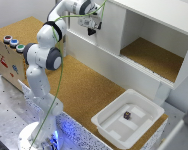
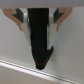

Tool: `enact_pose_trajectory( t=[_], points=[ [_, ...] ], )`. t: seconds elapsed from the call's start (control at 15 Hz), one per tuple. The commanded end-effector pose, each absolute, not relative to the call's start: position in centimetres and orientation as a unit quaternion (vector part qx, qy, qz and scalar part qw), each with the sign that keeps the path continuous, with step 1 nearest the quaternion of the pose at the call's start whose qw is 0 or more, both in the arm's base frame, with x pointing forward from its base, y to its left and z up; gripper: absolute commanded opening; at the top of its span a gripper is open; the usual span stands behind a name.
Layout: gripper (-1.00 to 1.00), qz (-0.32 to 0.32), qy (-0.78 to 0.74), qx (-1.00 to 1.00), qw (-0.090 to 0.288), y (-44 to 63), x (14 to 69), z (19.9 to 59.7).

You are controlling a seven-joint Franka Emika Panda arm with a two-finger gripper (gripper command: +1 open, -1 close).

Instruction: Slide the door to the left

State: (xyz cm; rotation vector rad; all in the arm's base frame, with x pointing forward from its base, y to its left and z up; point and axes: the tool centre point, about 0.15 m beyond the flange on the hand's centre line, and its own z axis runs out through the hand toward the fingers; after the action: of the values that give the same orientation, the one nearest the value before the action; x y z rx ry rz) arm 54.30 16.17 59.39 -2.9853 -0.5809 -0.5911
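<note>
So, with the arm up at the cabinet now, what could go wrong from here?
1. The claw sits at the door, with the dark handle between its fingers, but it may slip when it pushes.
2. The green cable hangs along the arm and might snag during the slide.
3. The white tray holding a small dark object lies near the cabinet; a wide swing could hit it.

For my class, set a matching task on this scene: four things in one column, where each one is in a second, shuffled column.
Things:
1. flat white sliding door
2. white plastic tray
3. small dark object
4. three coloured buttons

Places:
A. on top of the wooden box, at the exterior view's left
B. covering the cabinet's left half
C. on the cork surface in front of the cabinet
D. inside the tray

Pairs: 1-B, 2-C, 3-D, 4-A
</note>
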Motion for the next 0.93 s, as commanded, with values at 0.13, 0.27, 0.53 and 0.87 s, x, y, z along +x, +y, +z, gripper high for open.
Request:
enact_pose_trajectory(
  t=[0.13, 0.27, 0.53, 0.87],
  points=[
    [1.0, -0.261, -0.086, -0.96, -0.05, 16.5, 47.6, 60.0],
    [1.0, -0.254, -0.089, -0.963, -0.034, 16.0, 45.4, 59.9],
    [1.0, -0.191, -0.086, -0.978, 0.003, 15.3, 43.9, 56.9],
    [1.0, -0.138, -0.08, -0.987, 0.026, 14.5, 41.0, 53.4]
  ],
)
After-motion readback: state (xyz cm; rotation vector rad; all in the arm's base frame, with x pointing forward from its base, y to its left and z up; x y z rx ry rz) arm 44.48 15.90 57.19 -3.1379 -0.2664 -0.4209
